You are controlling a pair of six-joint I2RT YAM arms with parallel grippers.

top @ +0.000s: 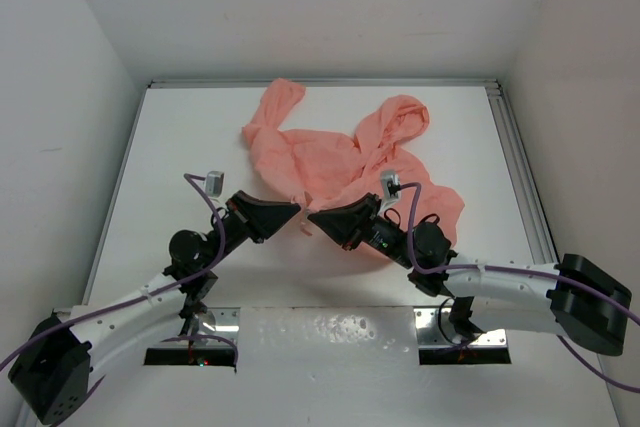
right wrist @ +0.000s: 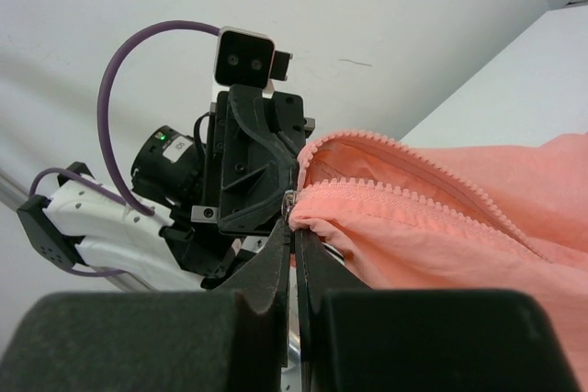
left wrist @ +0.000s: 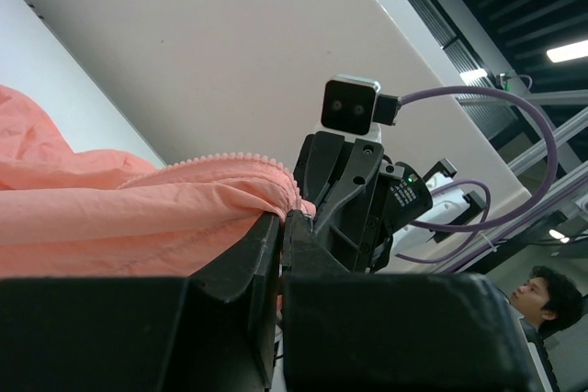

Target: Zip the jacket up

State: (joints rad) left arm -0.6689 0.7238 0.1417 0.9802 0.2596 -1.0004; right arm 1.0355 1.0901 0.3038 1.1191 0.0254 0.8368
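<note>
- Seen from above, the salmon-pink jacket (top: 330, 162) lay crumpled across the middle and far part of a white counter (top: 180, 137). Its hood and sleeves were bunched up.
- The left claw (top: 292, 213) and the right claw (top: 316, 217) met tip to tip at the jacket's near edge. This was probably so that one could hold the cloth taut while the other worked the zipper.
- Plain white walls (top: 80, 97) closed in the counter on three sides, and a metal rail (top: 518, 177) ran along its right edge.
- From the left wrist, the left claw (left wrist: 283, 227) was clenched on a fold of the jacket (left wrist: 110, 218), lifting it off the counter.
- A row of zipper teeth (left wrist: 230, 159) arched just above that fold. The right claw (left wrist: 308, 213) faced it and touched the same fold.
- Behind them were a pale wall panel (left wrist: 230, 43) and a dark ceiling with strip lights. A person (left wrist: 544, 298) was low at the right.
- From the right wrist, the right claw (right wrist: 294, 236) was clenched on the jacket (right wrist: 441, 227) at the spot where two rows of zipper teeth (right wrist: 386, 192) came together.
- A small metal piece showed at that pinch. It may have been the slider but was too small to be sure.
- The left claw (right wrist: 285, 201) gripped just beside it, against a bare white wall (right wrist: 413, 25).
</note>
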